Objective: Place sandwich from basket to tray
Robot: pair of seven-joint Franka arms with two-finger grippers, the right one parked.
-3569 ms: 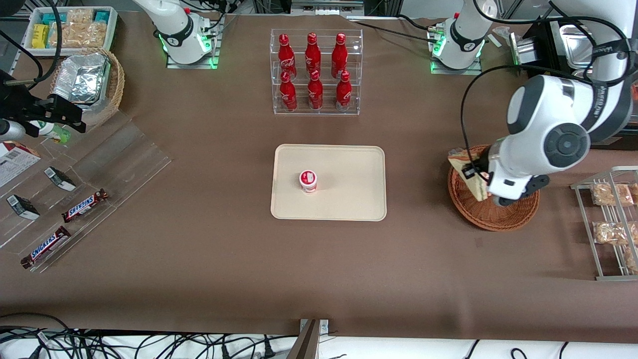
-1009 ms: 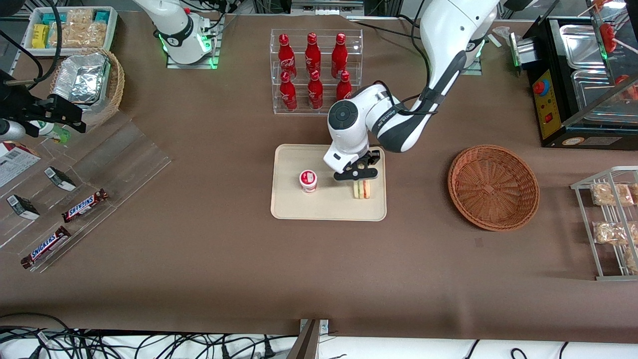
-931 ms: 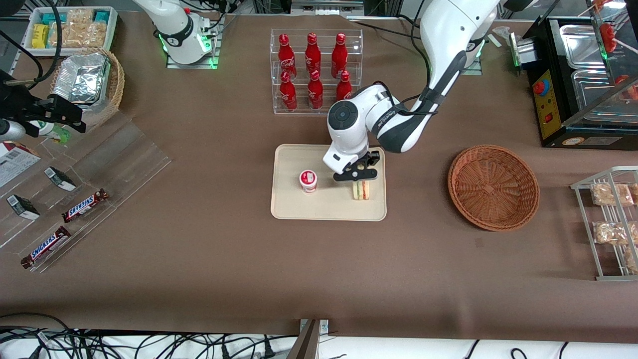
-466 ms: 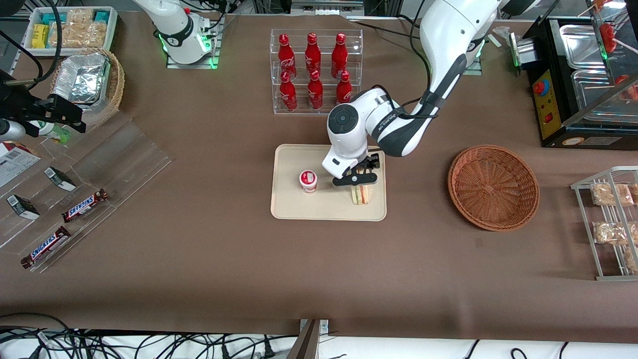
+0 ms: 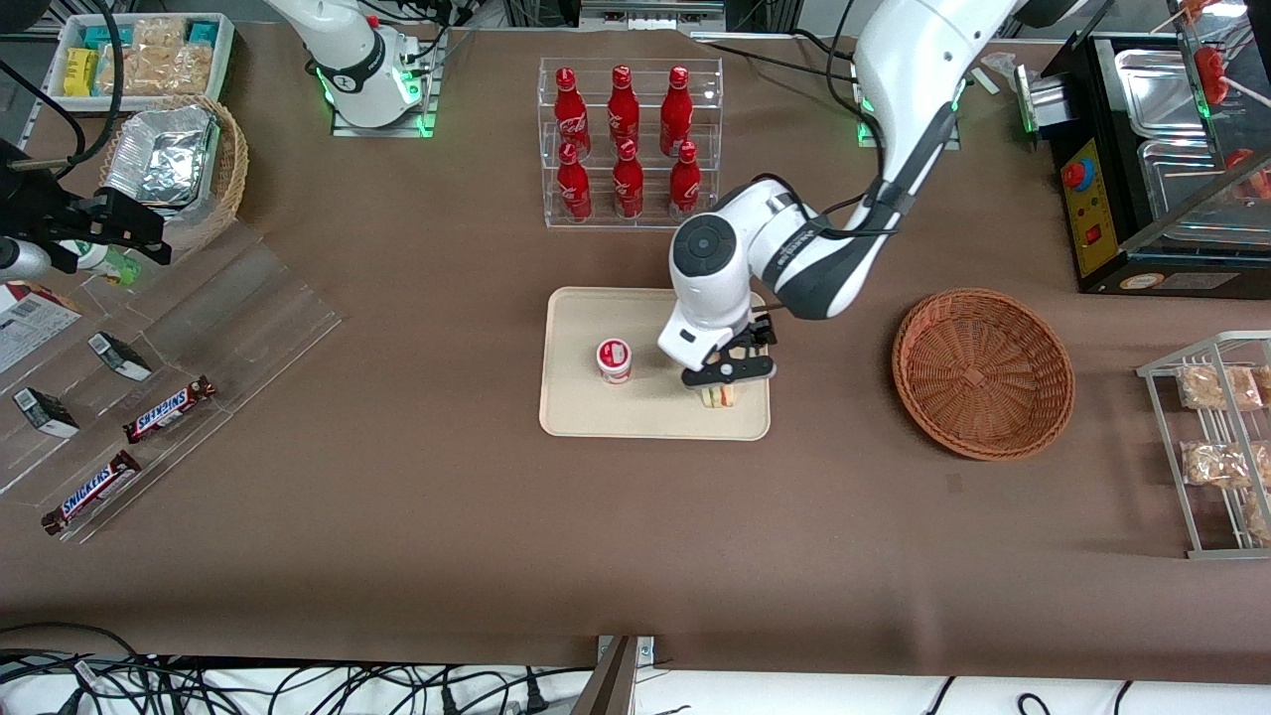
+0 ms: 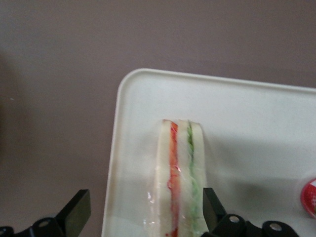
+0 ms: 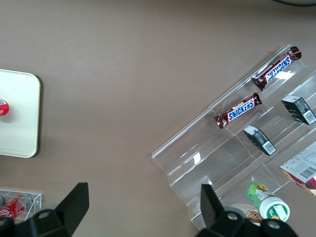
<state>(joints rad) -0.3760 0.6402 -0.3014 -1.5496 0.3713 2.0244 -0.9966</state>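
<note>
On the tray's right part, the sandwich (image 5: 719, 397) stands on edge, so delivery looks done; just above it my gripper (image 6: 143, 217) hangs spread wide, gripping nothing; the basket (image 5: 982, 372) holds nothing; withdrawing remains

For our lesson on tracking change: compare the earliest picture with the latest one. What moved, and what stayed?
The sandwich went from the basket to the tray, carried by the gripper, which now hangs above it, jaws open and released. The basket, the cup and the bottles stayed put.
</note>
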